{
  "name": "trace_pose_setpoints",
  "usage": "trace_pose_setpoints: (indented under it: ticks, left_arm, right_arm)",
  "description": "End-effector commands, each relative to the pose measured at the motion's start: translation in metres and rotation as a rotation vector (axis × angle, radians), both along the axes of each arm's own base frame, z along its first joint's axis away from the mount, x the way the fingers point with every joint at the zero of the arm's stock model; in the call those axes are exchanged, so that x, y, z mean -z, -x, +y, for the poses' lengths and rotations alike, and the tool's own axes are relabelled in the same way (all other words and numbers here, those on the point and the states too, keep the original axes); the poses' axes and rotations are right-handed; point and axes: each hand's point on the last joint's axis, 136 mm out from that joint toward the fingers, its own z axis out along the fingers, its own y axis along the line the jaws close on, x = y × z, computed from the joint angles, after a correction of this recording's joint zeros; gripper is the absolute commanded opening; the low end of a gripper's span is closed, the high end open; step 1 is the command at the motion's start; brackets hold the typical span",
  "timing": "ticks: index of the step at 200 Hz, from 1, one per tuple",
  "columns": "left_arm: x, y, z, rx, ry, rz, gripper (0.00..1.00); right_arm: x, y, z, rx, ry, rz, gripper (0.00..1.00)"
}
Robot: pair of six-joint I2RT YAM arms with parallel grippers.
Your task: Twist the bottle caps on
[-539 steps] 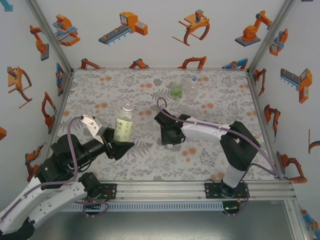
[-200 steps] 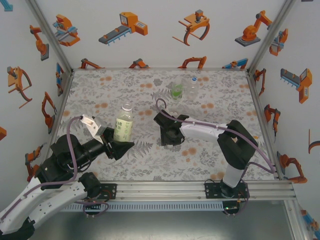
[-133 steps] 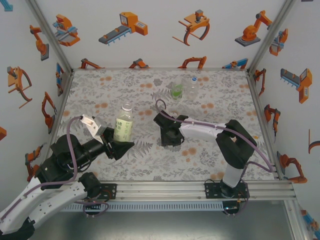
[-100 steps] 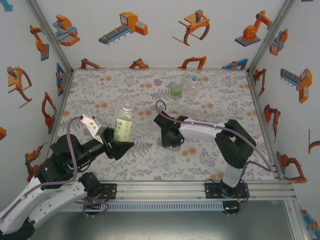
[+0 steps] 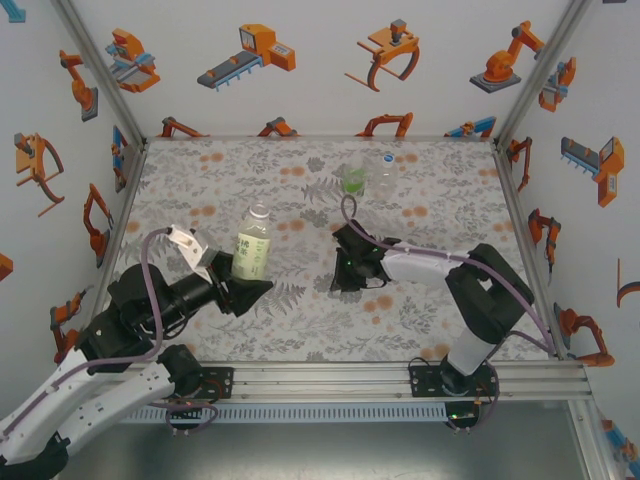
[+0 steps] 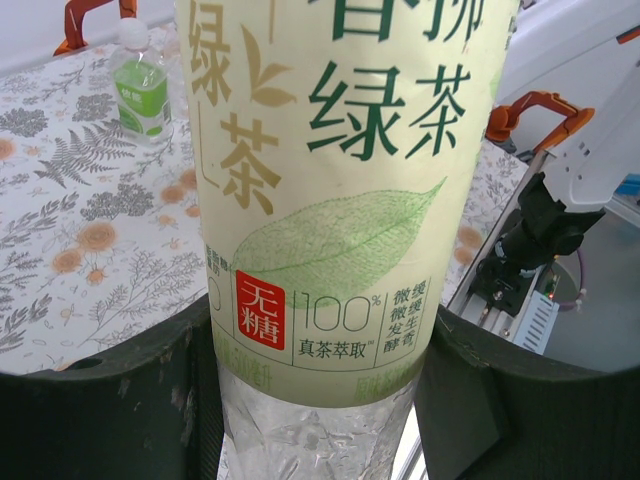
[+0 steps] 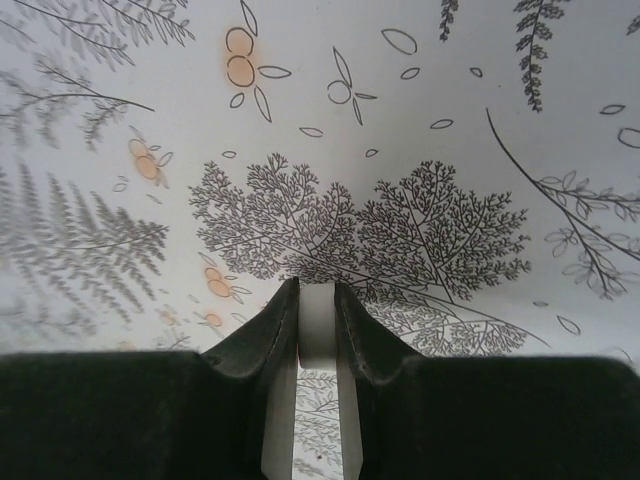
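My left gripper [image 5: 243,287] is shut on the lower body of the pale yellow-green tea bottle [image 5: 253,248], which stands upright at centre left. In the left wrist view its label [image 6: 340,190] is close up, with the black fingers [image 6: 150,400] pressed on both sides. A small white bottle cap [image 7: 317,330] is edge-on between the fingers of my right gripper [image 7: 316,292], just above the patterned mat. From above, that gripper [image 5: 347,277] is at mid-table, pointing down. The bright green bottle [image 5: 353,180] and the colourless bottle [image 5: 385,172] stand together at the back.
The green bottle [image 6: 140,85] carries a white cap in the left wrist view. Walls with orange robot prints close the floral mat [image 5: 200,180] on three sides. An aluminium rail [image 5: 400,375] with both arm bases runs along the near edge.
My right gripper has partly closed around the white cap and shifted to the right. The left arm has nudged the tea bottle slightly right and away.
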Motion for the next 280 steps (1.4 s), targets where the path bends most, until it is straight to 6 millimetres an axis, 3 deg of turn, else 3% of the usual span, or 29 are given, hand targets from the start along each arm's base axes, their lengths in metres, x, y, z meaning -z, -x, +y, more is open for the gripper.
trace_pose_setpoints:
  ticks: [1,59,91,125,193,245,280]
  left_arm:
    - [-0.02,0.003,-0.004,0.027,0.062,-0.03,0.11]
    - [-0.018,0.0,-0.011,0.039,0.055,-0.02,0.11]
    - [-0.018,-0.001,-0.014,0.044,0.053,-0.02,0.11]
    - [-0.019,0.0,-0.012,0.045,0.056,-0.017,0.11]
    - [-0.013,-0.001,-0.004,0.008,0.052,-0.007,0.11]
    - [-0.011,-0.001,-0.004,0.008,0.051,-0.003,0.11]
    - [-0.011,0.0,-0.001,0.0,0.048,-0.001,0.11]
  right_arm:
    - [0.009,0.001,0.004,0.042,-0.141,0.041,0.21]
    - [0.028,0.02,-0.054,0.097,0.022,0.079,0.36]
    - [0.025,0.023,-0.062,0.099,0.049,0.086,0.38]
    - [0.014,0.015,-0.058,0.088,0.06,0.068,0.38]
    - [-0.037,-0.002,-0.036,-0.032,0.23,-0.06,0.46]
    - [-0.034,0.002,-0.008,-0.131,0.348,-0.076,0.52]
    - [-0.024,0.005,-0.002,-0.146,0.371,-0.063,0.53]
